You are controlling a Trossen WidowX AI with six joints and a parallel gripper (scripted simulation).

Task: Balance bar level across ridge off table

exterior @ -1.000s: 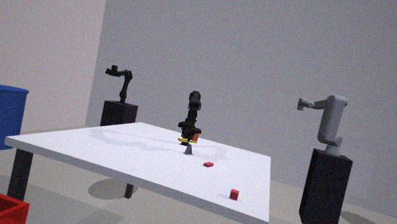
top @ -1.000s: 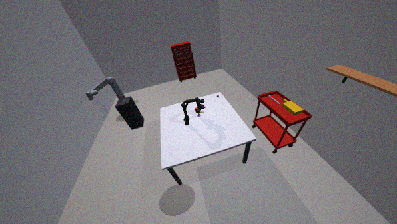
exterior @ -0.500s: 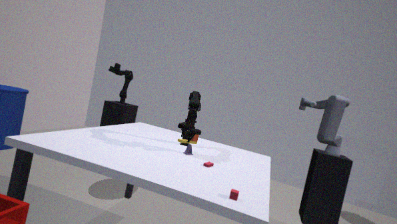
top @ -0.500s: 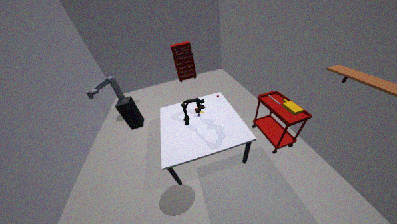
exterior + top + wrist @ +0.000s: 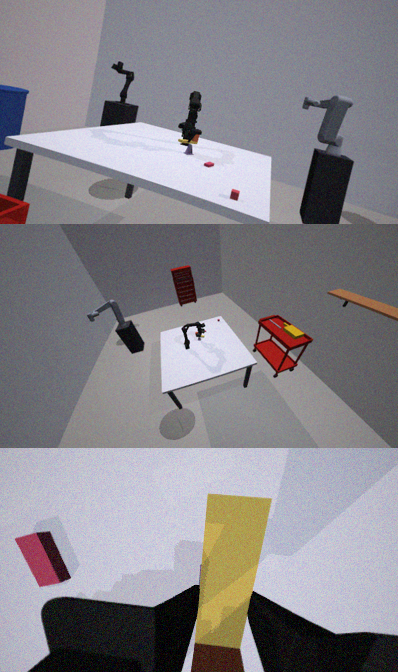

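Note:
The yellow bar [image 5: 202, 336] [image 5: 182, 141] [image 5: 232, 548] is held roughly level above the table. An orange block [image 5: 196, 138] sits at one end of it, dark brown in the wrist view [image 5: 217, 659]. My gripper [image 5: 189, 141] [image 5: 222, 594] is shut on the bar, one finger on each side. The small purple ridge [image 5: 199, 339] [image 5: 189, 151] stands on the table directly below the bar. Only a sliver of the ridge [image 5: 201, 574] shows beside the bar in the wrist view. Whether the bar touches the ridge top, I cannot tell.
A flat red block [image 5: 209, 164] [image 5: 34, 560] lies on the white table [image 5: 180, 371] [image 5: 110, 160] near the ridge. A red cube [image 5: 218, 320] [image 5: 234, 194] stands farther off near the table edge. A red cart [image 5: 275, 354] is beside the table.

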